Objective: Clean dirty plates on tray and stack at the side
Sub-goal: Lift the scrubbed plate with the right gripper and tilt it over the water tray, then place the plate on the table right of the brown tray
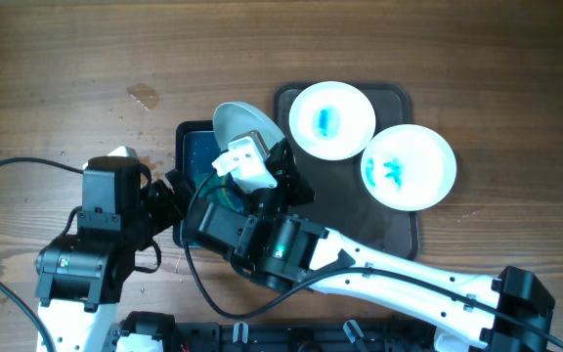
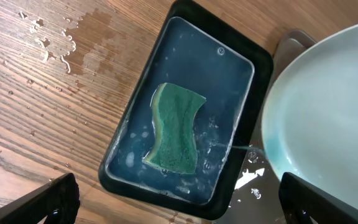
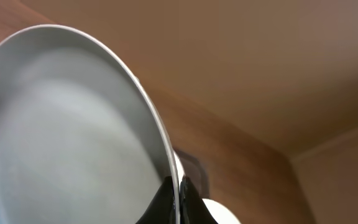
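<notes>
My right gripper [image 3: 176,193] is shut on the rim of a white plate [image 1: 244,125], holding it tilted over the right end of the black water basin [image 1: 186,133]. The plate fills the right of the left wrist view [image 2: 328,106], with water dripping off it. A green sponge [image 2: 176,127] lies in the basin's water [image 2: 225,68]. My left gripper [image 2: 179,205] is open and empty, hovering above the basin's left edge. Two white plates with blue smears [image 1: 331,120] [image 1: 409,166] sit on the dark tray [image 1: 399,230].
Water splashes lie on the wooden table left of the basin [image 2: 61,37]. A small stain marks the table at the far left [image 1: 143,95]. The right arm stretches across the front of the table [image 1: 389,279].
</notes>
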`<state>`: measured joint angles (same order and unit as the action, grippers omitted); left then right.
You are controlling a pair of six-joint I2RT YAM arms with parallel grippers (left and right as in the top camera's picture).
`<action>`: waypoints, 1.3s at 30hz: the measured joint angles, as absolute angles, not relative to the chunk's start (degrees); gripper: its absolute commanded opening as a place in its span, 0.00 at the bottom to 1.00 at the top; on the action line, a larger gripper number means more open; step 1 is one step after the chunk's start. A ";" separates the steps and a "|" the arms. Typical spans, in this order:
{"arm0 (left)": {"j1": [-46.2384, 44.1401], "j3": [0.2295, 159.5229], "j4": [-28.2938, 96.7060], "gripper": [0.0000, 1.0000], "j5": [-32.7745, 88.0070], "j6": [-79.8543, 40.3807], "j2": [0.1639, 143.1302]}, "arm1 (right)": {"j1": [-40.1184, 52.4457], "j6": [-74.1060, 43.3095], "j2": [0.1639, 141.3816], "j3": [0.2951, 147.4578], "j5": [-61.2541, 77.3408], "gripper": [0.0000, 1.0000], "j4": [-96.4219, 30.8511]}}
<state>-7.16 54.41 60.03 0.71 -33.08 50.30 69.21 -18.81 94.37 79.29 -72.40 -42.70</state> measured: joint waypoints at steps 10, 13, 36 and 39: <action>-7.16 54.41 60.01 1.00 0.71 -33.08 50.30 | 69.23 -9.85 94.37 79.29 -74.65 0.04 -39.94; -7.16 54.41 60.01 1.00 0.71 -33.08 50.30 | 69.23 -9.61 94.37 79.29 -74.67 0.04 -38.87; -7.16 54.41 60.03 1.00 0.71 -33.08 50.30 | 13.02 -28.67 84.75 79.66 -1.06 0.04 -49.43; -7.16 54.41 60.03 1.00 0.71 -33.08 50.30 | -7.79 -27.22 77.19 79.77 9.19 0.04 -55.83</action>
